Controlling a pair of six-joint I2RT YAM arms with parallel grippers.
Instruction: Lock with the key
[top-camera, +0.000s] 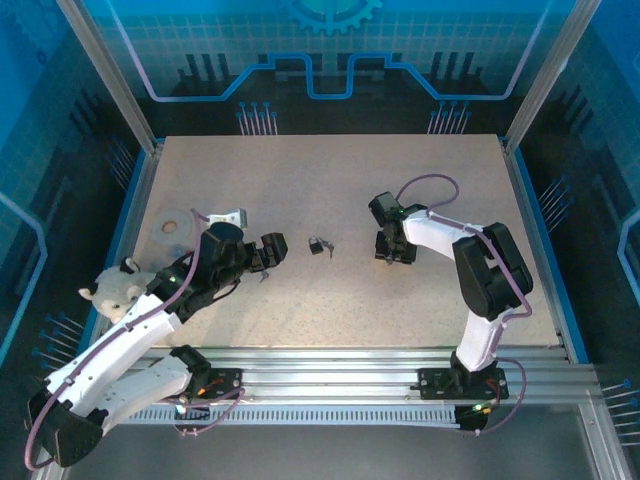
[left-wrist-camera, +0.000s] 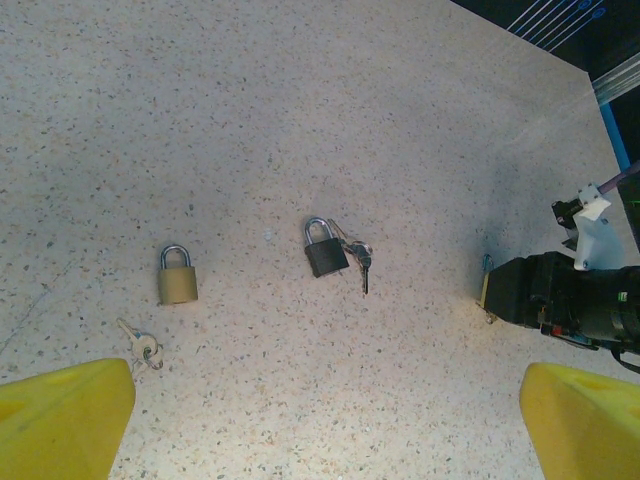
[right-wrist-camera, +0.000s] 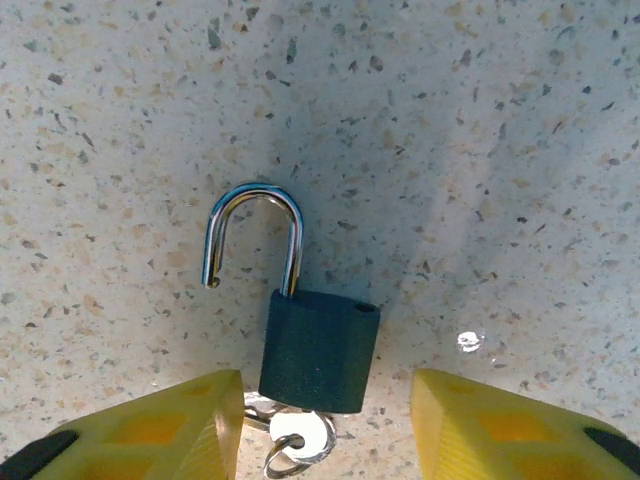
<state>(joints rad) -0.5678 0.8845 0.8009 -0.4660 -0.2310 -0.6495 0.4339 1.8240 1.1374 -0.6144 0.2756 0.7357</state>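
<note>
My left gripper (left-wrist-camera: 327, 400) hangs wide open over the speckled table (top-camera: 330, 180), holding nothing. My right gripper (right-wrist-camera: 325, 385) stands with its jaws apart astride the padlock (right-wrist-camera: 320, 345), which lies flat and is not yet pinched. It looks hard, dense and slick, so I'd clamp the body's flat sides. Its shackle (right-wrist-camera: 255, 215) is sprung open, and the key (right-wrist-camera: 300, 440) sits in the base.

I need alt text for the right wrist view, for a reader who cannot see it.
A dark padlock with its shackle open lies on the speckled table, between the two yellow fingers of the right gripper. Some keys show at its base.
</note>
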